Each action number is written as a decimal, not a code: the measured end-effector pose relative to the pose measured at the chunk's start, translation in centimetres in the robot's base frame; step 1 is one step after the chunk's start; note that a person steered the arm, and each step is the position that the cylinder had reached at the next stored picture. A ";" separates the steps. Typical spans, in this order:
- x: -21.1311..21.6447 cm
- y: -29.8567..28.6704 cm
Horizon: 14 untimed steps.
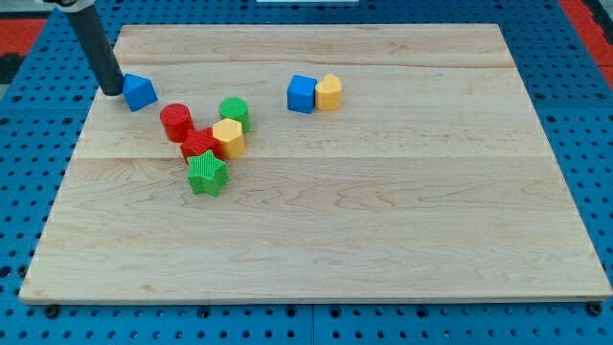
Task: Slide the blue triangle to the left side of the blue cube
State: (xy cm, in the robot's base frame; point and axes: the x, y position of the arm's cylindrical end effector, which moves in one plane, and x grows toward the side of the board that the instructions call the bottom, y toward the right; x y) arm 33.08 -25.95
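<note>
Worktop (pixel 383 230): pale wood board made of long planks, grain running left-right, near edge at the view's bottom is rounded at the corners. It sits on a blue perforated base (pixel 594 172) with a regular grid of holes; a red patch of the same kind shows at the view's top corners.

Rod (pixel 94 43): dark matte cylinder, straight, leaning in from the view's top left. No pincer on this rig, so nothing opens, closes or holds; it only pushes. My tip (pixel 113 91) is on the board, touching or just beside the view's-left face of the blue triangle (pixel 140 92).

Blue triangle: smooth plastic wedge, near the board's top-left corner, well apart from the blue cube (pixel 302 94) and to the view's left of it, with bare wood between them.

Blue cube: square-faced, smooth, touching a yellow block (pixel 329 92) on its view's-right side; the yellow one has a rounded top, exact shape hard to tell.

Cluster between triangle and cube, lower in the view:
- green star (pixel 207 173), ribbed top surface, nearest the view's bottom
- red star (pixel 200 146), mostly in view between green star and the others
- yellow block, faceted, looks hexagonal (pixel 229 137), touching the red star
- red cylinder (pixel 176 122), round top
- green cylinder (pixel 235 112), round top, just behind the yellow hexagon
</note>
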 end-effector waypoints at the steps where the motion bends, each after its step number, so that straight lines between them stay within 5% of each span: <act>1: 0.2 -0.6; 6: 0.5 0.5; 10: 0.5 13.5; 14: 0.5 18.7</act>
State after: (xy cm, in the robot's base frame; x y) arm 33.56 -7.23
